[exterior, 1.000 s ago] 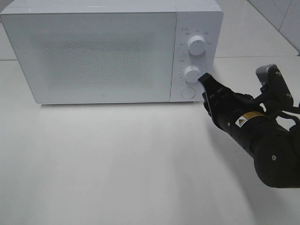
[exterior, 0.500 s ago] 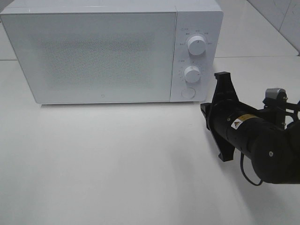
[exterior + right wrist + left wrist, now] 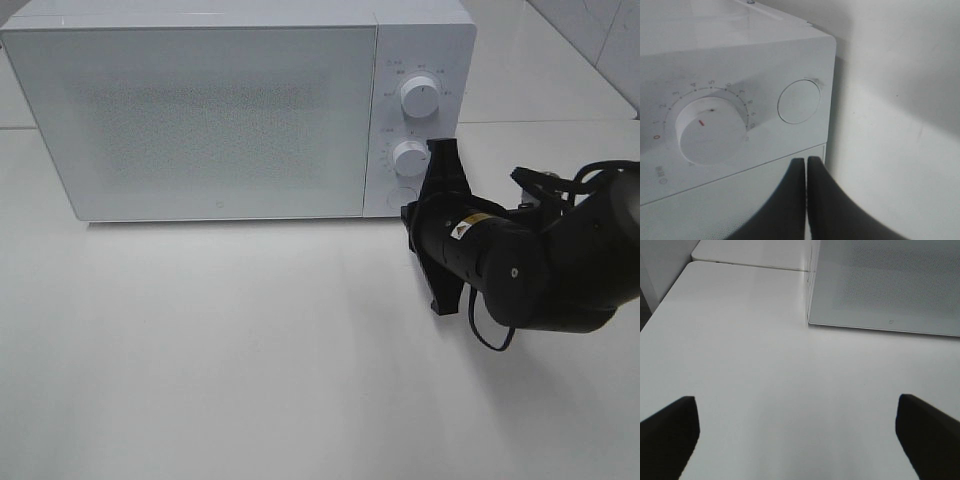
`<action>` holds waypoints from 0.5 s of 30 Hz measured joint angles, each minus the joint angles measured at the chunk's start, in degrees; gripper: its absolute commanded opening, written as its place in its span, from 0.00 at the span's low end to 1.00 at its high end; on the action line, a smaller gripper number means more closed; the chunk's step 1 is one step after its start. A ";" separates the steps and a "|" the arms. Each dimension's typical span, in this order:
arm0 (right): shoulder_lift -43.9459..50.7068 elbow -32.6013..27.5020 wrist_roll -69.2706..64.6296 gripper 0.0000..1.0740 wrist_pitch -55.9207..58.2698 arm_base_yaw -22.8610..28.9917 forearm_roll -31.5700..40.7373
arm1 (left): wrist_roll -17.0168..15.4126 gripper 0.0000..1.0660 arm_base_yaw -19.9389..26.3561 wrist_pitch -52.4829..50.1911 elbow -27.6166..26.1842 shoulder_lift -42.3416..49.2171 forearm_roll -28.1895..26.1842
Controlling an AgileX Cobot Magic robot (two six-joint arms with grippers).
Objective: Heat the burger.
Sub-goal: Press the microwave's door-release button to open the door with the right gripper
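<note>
The broad white bench (image 3: pixel 250 350) carries a white box-shaped microwave oven (image 3: pixel 200 120) with its frosted, speckled door closed. No burger shows in any view. I judge it to be behind that door, but the glass is too cloudy to confirm it.

The black right arm reaches in front of the control panel. The right end effector (image 3: pixel 806 167) has its two dark fingers pressed together and holds nothing. Its tip lies close to the panel, and I cannot tell whether it touches. The left end effector (image 3: pixel 796 405) hovers over bare bench with its fingers spread wide and empty, well apart from the controls.

On the panel, the white round upper dial (image 3: pixel 419 96) sits above the white round lower dial (image 3: pixel 712 132), whose scale is numbered. Its small red mark seems to sit off the orange zero, though the setting is hard to read. Just beside it is the blank white round button (image 3: pixel 799 101), which I take for the door release.

The step in hand looks like pressing the round button to open the door. Fingers held together cannot grip a knob, but they can push the round button, so they should stay together. They should then centre on its axis and push straight in, not drag sideways. Aim for the round button, since a push there should pop the door open.
</note>
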State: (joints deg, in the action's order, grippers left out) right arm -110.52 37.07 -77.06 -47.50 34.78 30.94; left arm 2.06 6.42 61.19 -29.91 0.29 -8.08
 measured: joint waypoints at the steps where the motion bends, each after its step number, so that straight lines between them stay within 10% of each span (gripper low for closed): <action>1: 0.00 0.00 0.00 0.00 0.00 0.00 0.00 | 0.00 0.94 0.00 0.00 0.00 0.00 0.00; 15: -6.25 8.31 -0.34 0.00 1.20 -3.09 -1.32 | 0.00 0.94 0.00 0.00 0.00 0.00 0.00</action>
State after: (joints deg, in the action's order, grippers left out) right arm -116.77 45.38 -77.41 -46.29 31.68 29.62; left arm 2.06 6.42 61.19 -29.91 0.29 -8.08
